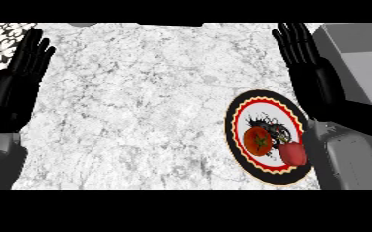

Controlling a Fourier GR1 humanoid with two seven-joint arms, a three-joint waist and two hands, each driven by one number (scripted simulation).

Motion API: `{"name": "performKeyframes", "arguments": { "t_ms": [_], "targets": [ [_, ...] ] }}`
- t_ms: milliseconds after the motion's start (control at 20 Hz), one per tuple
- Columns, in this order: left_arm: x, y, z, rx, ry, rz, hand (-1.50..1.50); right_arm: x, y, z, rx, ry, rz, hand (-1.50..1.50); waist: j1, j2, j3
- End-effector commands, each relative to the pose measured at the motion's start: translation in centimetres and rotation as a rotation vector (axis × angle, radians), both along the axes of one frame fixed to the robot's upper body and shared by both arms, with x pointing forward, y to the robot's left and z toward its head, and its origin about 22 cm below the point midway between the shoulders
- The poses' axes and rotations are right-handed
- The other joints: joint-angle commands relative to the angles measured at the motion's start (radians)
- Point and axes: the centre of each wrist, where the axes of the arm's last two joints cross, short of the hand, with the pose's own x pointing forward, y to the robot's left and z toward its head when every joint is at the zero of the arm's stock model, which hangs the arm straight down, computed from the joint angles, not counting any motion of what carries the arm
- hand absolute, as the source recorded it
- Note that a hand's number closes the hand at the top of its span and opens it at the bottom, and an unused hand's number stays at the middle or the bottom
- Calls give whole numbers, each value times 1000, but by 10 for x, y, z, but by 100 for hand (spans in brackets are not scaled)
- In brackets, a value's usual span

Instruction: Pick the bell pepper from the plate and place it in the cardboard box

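While nothing is yet in hand, at far left rests the black left hand (25, 81), fingers straight and up along the edge of the white marbled table (138, 108), holding nothing. Further right, near the table's lower right, sits the round plate with black rim and red-and-cream zigzag border (251, 169). On it lie an orange-red tomato-like round fruit (258, 141) and, just to its right and touching or nearly so, the small glossy red bell pepper (293, 153), close to the plate's right rim. Beyond, at upper right, shows part of a grey open box (349, 59), probably the cardboard box.

Best reached from above and the right, closing round the pepper alone and sparing the round fruit.

At right stands the black right hand (309, 61), fingers straight, pointing up, empty, well above the plate.
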Motion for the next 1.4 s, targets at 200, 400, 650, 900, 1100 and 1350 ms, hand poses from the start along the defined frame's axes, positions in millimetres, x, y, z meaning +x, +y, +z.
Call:
{"name": "performKeyframes", "arguments": {
  "t_ms": [200,400,650,900,1100,1350],
  "targets": [
    [-11,-29,-35,91,112,-149,0,-49,-48,-88,-318,397,-407,-150,-107,18,14],
    [-11,-29,-39,83,165,-153,0,-59,-110,-85,-776,280,-578,-150,-159,35,-3],
    [-18,-48,-58,95,203,-213,0,-100,-116,-110,-1174,135,-658,-150,-134,13,8],
    [-20,-60,-63,106,209,-225,0,-137,-89,-92,-1313,71,-764,-150,-123,-1,9],
    [-23,-69,-70,101,206,-239,0,-165,-59,-65,-1397,192,-762,-150,-103,3,9],
    [-22,-89,-78,89,205,-279,0,-195,-6,-42,-1428,419,-689,-150,-61,15,13]
  ]
}}
